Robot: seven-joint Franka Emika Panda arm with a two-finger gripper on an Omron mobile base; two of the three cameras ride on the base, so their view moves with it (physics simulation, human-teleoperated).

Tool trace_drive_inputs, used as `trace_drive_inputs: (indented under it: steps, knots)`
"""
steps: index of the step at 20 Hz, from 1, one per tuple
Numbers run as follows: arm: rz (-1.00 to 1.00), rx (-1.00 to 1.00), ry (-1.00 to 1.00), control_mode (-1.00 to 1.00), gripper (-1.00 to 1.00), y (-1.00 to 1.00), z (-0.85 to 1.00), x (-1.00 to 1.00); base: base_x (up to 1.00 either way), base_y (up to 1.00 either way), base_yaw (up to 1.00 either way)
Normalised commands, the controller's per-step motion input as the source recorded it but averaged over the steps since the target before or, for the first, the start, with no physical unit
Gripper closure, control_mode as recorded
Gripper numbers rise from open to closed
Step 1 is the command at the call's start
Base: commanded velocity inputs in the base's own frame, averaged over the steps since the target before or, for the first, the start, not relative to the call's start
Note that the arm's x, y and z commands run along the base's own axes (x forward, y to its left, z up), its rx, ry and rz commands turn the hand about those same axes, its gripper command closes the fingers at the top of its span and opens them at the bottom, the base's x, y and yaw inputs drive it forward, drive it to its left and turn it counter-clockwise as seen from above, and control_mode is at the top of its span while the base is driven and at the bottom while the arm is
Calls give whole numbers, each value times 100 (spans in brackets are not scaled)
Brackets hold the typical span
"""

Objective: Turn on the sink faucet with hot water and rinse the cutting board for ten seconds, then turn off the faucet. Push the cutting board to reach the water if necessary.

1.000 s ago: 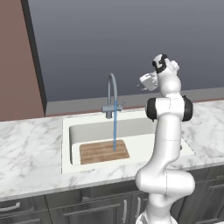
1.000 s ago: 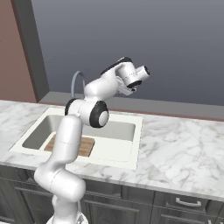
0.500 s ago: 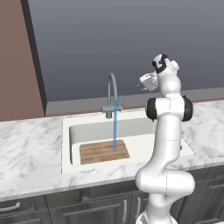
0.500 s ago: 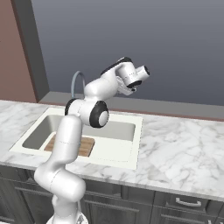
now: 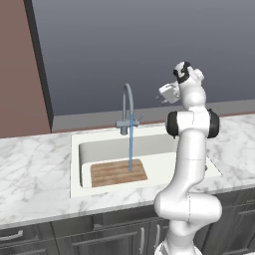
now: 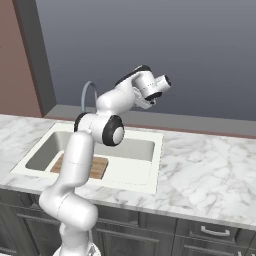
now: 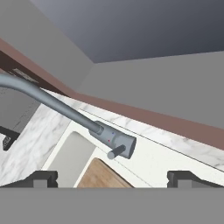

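Cutting board [image 5: 118,172] lies in sink [image 5: 74,167], seemingly well below fingers [image 7: 43,178].

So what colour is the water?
Light blue; the water shows best in the left base view.

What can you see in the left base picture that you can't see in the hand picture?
The left base view alone shows the water, a thin blue stream falling from the faucet onto the cutting board, plus the whole white sink. The hand view alone shows the faucet's small lever handle up close and the gripper with its tips wide apart. Both show the faucet, the wooden board and the marble counter.
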Motion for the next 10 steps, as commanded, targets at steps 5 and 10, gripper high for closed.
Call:
trace_drive_inputs:
  steps: [5, 10]
  knots:
    - [0, 0, 0, -100, -100, 0, 0, 0, 0, 0, 0]
    - [0, 0, 0, -100, -100, 0, 0, 0, 0, 0, 0]
